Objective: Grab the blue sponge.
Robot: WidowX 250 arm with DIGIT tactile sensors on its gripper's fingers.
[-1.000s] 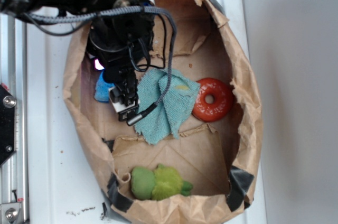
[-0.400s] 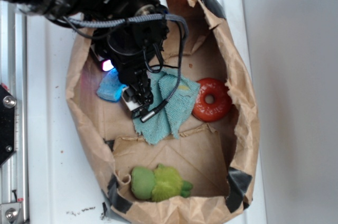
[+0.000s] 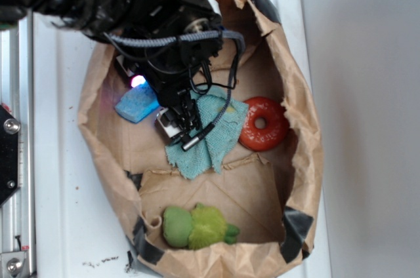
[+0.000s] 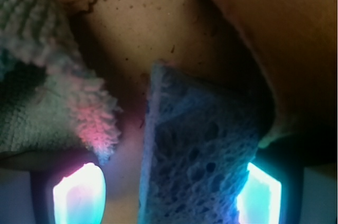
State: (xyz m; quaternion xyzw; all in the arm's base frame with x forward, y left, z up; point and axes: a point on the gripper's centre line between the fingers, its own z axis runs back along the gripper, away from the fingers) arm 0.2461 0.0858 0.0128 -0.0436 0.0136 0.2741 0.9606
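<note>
From where I sit, the sponge [image 3: 136, 105] lies at the left side of the paper bag [image 3: 308, 160], close under its left wall, with the arm's gripper [image 3: 141, 88] over it and the cloth [image 3: 209, 135] and red ring [image 3: 264, 123] farther right. On the wrist feed, the fingers [image 4: 79, 198] are apart with the sponge between them, pressed toward the right one, its long axis running away from the camera. I judge closing is next, minding the cloth fringe near the left finger.

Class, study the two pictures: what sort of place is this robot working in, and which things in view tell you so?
Probably a robot test bench, not a home. A brown paper bag lies open on a white tabletop, holding mixed practice items: a blue sponge, teal cloth, red ring and green plush toy.
</note>
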